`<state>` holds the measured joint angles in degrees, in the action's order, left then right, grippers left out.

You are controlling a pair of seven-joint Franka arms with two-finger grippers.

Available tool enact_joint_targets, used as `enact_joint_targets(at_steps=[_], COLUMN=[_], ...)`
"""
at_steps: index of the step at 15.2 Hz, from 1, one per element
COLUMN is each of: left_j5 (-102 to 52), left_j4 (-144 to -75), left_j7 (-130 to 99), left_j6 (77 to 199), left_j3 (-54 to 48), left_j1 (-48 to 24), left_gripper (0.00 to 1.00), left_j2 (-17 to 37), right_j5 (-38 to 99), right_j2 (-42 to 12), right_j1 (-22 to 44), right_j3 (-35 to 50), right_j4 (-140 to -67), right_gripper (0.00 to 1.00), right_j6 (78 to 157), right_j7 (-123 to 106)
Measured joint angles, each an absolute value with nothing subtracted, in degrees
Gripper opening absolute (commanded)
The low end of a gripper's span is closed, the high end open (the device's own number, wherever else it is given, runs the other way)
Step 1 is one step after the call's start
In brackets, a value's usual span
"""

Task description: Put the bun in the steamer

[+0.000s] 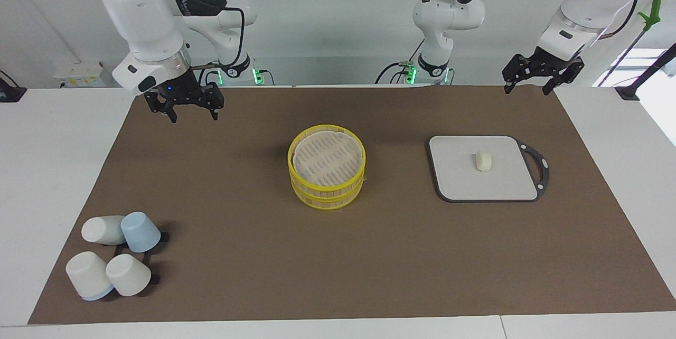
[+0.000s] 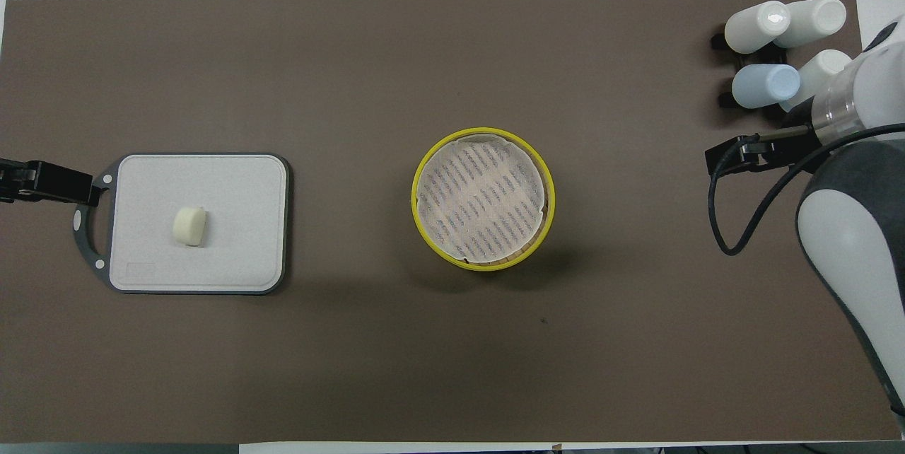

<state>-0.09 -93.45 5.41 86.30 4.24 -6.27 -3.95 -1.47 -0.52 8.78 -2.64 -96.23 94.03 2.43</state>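
My left gripper (image 1: 532, 85) hangs spread over the mat; the right gripper (image 1: 184, 108) waits spread. The bun (image 1: 483, 161) sits mid-board (image 1: 454, 180), so I should drop straight down, pinch gently, then carry it to the steamer (image 1: 327, 162).

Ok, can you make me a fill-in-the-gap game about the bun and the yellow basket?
1. The bun lies on the grey ____.
2. The steamer has bright ____ rims.
3. The steamer stands between the board and the ____.
4. Inside the steamer there are ____ buns.

Missing words: board; yellow; cups; no
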Motion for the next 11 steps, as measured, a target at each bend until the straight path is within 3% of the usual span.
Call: enact_joint_targets(at_steps=[11], left_j5=[-0.69], left_j4=[-93.54], left_j7=[5.43], left_j6=[86.41], left_j3=[4.54], left_j1=[-6.22], left_gripper=[1.00], left_j2=[-3.96], right_j5=[-1.01], right_j2=[-0.37], right_j1=[9.84], right_j3=[-1.86], right_j4=[-95.69], right_gripper=[1.00], right_j6=[93.32], right_j7=[1.91])
